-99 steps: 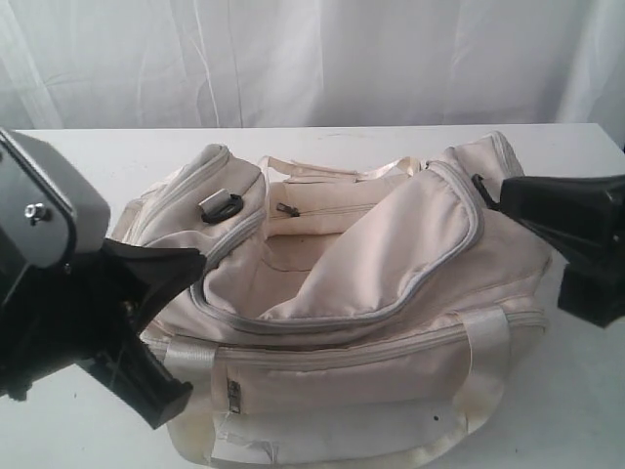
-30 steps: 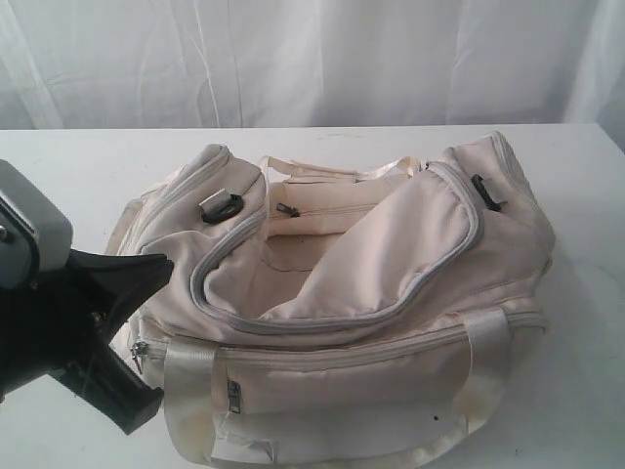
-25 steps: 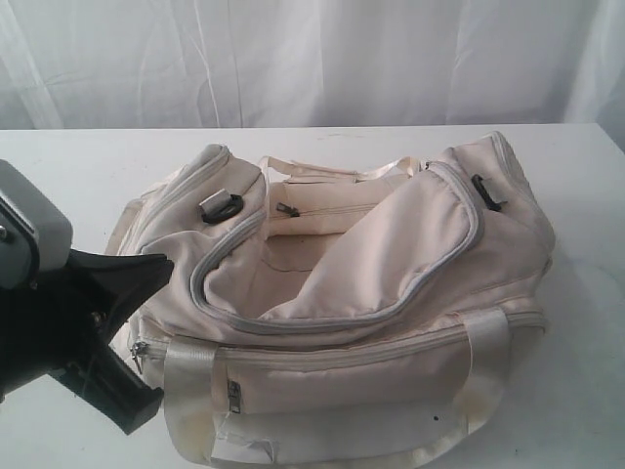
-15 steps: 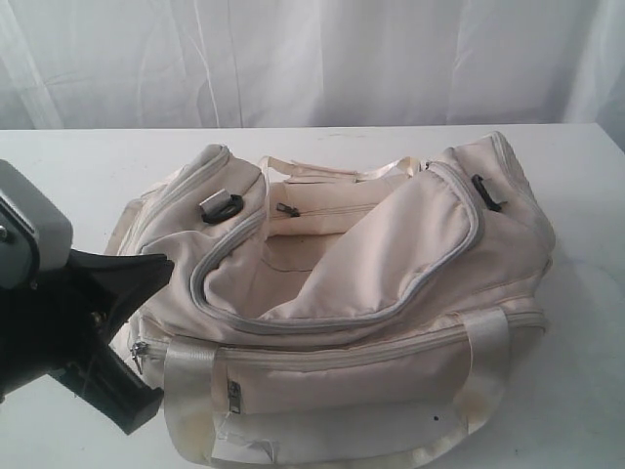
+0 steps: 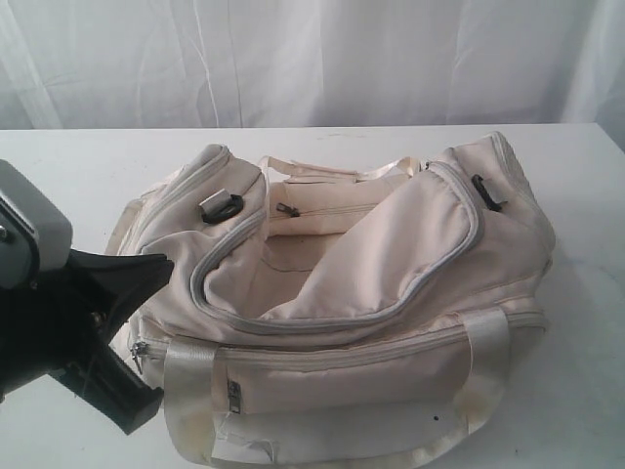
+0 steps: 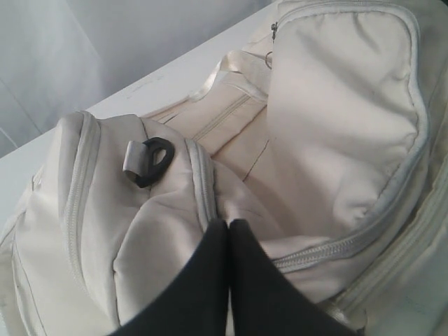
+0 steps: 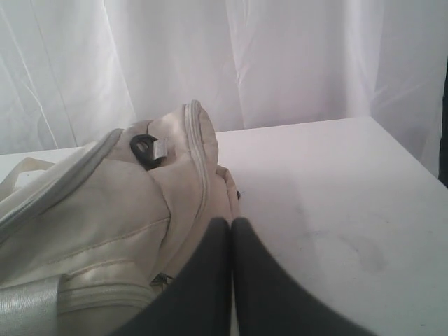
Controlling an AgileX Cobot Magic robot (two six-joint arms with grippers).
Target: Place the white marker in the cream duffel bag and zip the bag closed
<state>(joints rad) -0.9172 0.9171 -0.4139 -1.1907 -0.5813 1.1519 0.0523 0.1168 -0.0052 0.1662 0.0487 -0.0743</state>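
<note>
The cream duffel bag (image 5: pixel 371 293) lies on the white table with its top flap (image 5: pixel 410 244) folded back and its grey zip (image 5: pixel 430 285) undone, so the main compartment gapes. No white marker shows in any view. My left gripper (image 5: pixel 161 266) hangs shut and holding nothing at the bag's left end; in the left wrist view its fingers (image 6: pixel 228 225) meet just above the zip's corner. The right gripper (image 7: pixel 232 222) is out of the exterior view; its wrist view shows it shut, holding nothing, beside the bag's right end (image 7: pixel 105 203).
Small black clips (image 5: pixel 223 208) (image 5: pixel 485 191) sit on both end pockets. Shiny webbing straps (image 5: pixel 190 376) run down the front. Bare white table (image 5: pixel 586 391) lies right of the bag, and a white curtain (image 5: pixel 312 59) hangs behind.
Since 3.3 s ago the right arm has drawn back out of the exterior view and the left arm has pulled back to the left. Nothing has moved in the last second.
</note>
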